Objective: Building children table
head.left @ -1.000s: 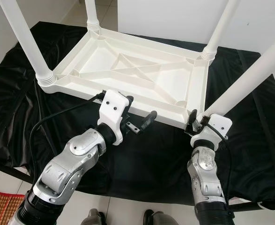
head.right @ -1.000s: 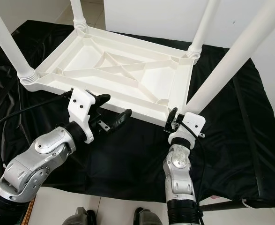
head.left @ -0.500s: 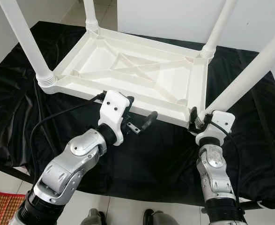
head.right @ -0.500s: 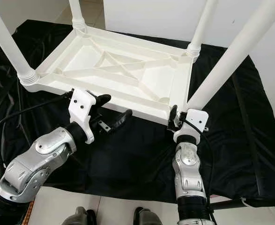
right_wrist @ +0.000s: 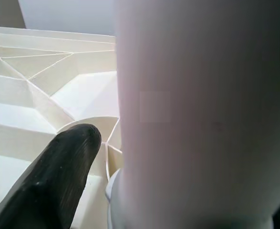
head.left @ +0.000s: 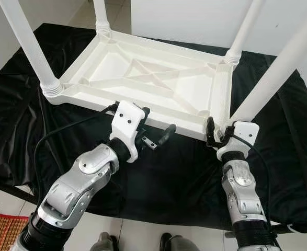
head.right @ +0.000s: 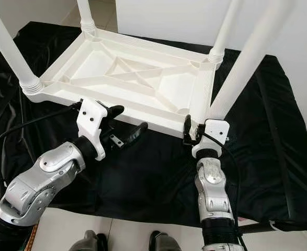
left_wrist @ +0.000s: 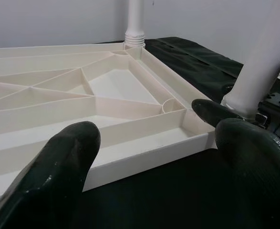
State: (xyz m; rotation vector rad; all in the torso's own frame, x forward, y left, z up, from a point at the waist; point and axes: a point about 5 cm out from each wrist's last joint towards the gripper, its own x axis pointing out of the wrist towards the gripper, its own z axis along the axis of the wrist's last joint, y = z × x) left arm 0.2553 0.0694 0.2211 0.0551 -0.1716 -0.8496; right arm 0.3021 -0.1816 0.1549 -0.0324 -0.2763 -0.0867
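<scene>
Head views: upturned children's tabletop point(head.left: 153, 86) on black-draped worktop point(head.left: 17, 110), 3 legs fitted; right hand point(head.right: 194, 132) open around the 4th leg point(head.right: 242, 63) at the near-right corner socket.

Left wrist: left hand point(left_wrist: 154, 143) open beside the near rim.

Next, likely seating the leg upright.

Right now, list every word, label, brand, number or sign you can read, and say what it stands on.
None: no readable text anywhere.
The white table top, lying upside down, and its legs are plain.
The black cloth is plain.
The left pincer and right pincer carry no readable marks.
</scene>
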